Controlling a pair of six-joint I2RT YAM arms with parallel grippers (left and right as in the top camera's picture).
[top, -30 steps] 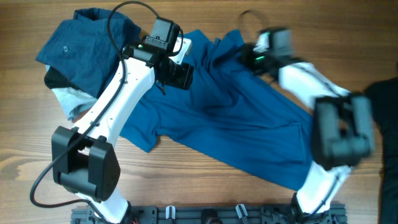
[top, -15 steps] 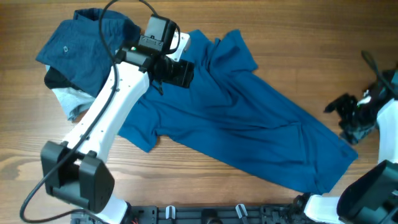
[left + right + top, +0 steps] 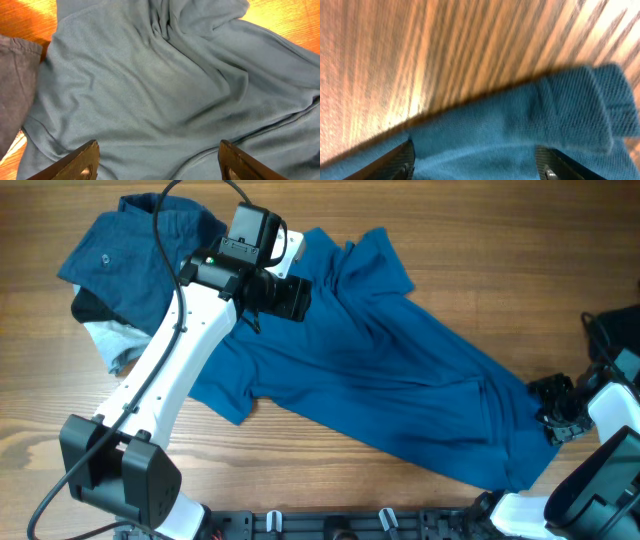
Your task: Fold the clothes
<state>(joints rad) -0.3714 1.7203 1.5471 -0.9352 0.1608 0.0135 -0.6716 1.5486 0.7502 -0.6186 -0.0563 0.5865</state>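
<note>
The blue shirt (image 3: 400, 380) lies spread and rumpled across the middle of the bench (image 3: 60, 430), running on a slant from the far edge down towards the near right corner. One sleeve points at the near left side. My left end effector (image 3: 290, 298) hangs over the shirt's upper part, close to the far edge. It is released, jaws spread wide and grasping nothing. From my left wrist I see that end effector (image 3: 160, 165) with a finger at each lower corner of the view and only creased blue cloth (image 3: 165, 85) between and beyond them. My right end effector (image 3: 560, 415) sits low at the right edge of the bench, just beside the shirt's bottom hem. It is also released. From my right wrist the end effector (image 3: 475, 162) straddles the hem of the shirt (image 3: 560, 115), which looks blurred, with bare wood above it. I cannot tell whether the fingers touch the cloth. At the far left corner a darker blue garment (image 3: 130, 250) is heaped over a pale grey piece (image 3: 115, 345), and the shirt's edge lies against that heap
</note>
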